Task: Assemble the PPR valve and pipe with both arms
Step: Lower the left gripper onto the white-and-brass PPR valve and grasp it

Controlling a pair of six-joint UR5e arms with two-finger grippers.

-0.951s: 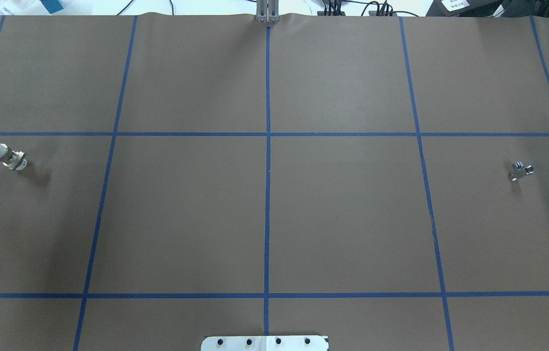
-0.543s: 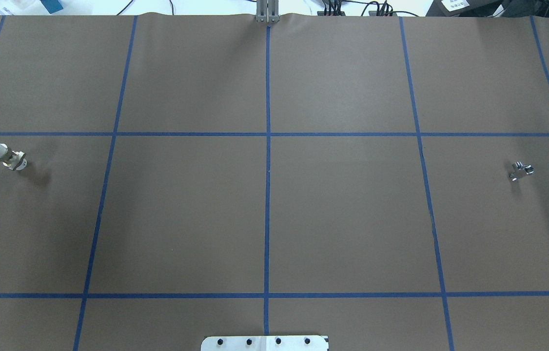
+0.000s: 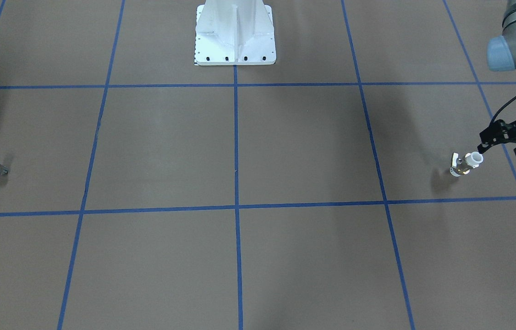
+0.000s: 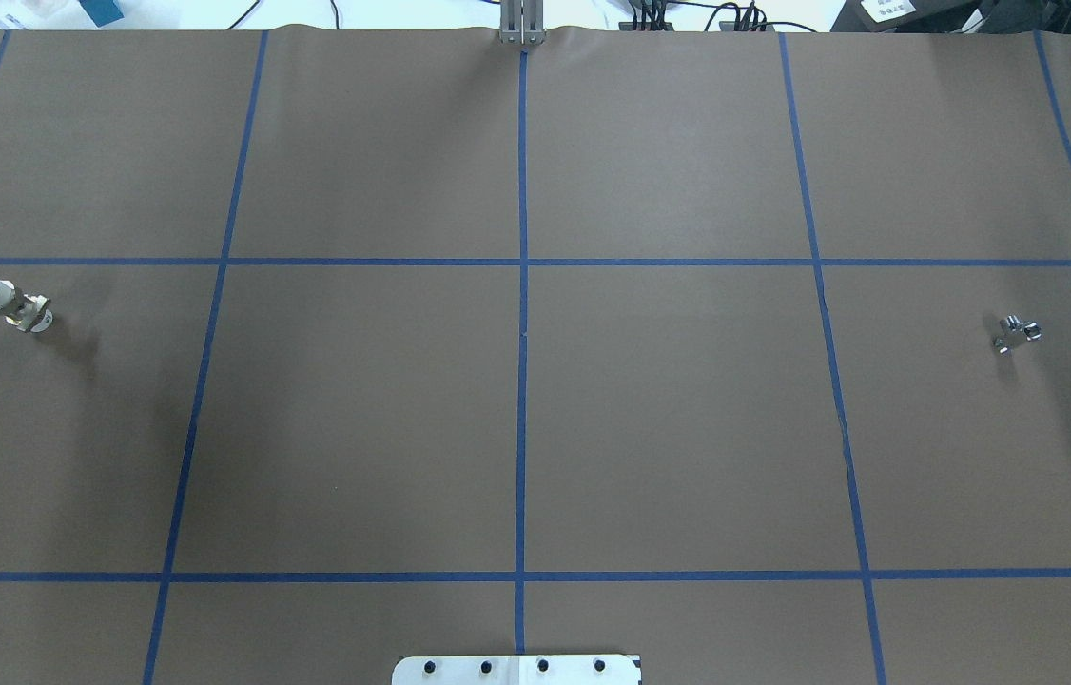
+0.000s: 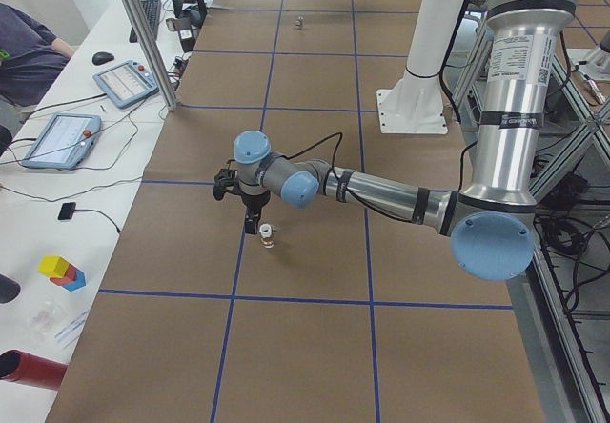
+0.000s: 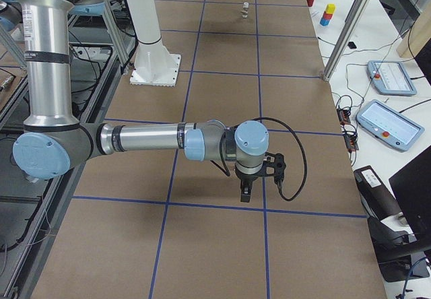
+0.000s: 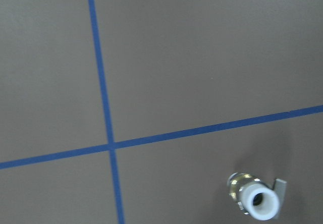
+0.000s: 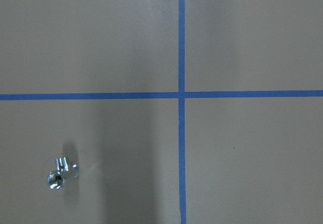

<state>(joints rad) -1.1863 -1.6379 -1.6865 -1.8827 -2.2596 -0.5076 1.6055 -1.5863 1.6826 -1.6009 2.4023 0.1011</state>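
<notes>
The PPR valve [image 4: 8,303], brass with white ends, stands on the brown table at the far left; it also shows in the front view [image 3: 465,164] and low in the left wrist view [image 7: 257,199]. My left gripper [image 5: 252,223] hangs just beside and behind it, apart from it; it is open. The silver pipe [image 4: 1014,333] lies at the far right, also in the right wrist view [image 8: 59,172]. My right gripper [image 6: 246,192] points down near it; I cannot tell its state.
The white pedestal [image 3: 235,32] stands at the robot's side of the table. Blue tape lines grid the brown cover. An aluminium post [image 4: 521,24] stands at the far edge. Tablets and cables lie on the operators' bench [image 5: 62,137].
A black part of my left arm's end has come into the overhead view at the left edge, above the valve. The valve and the pipe have not moved.
</notes>
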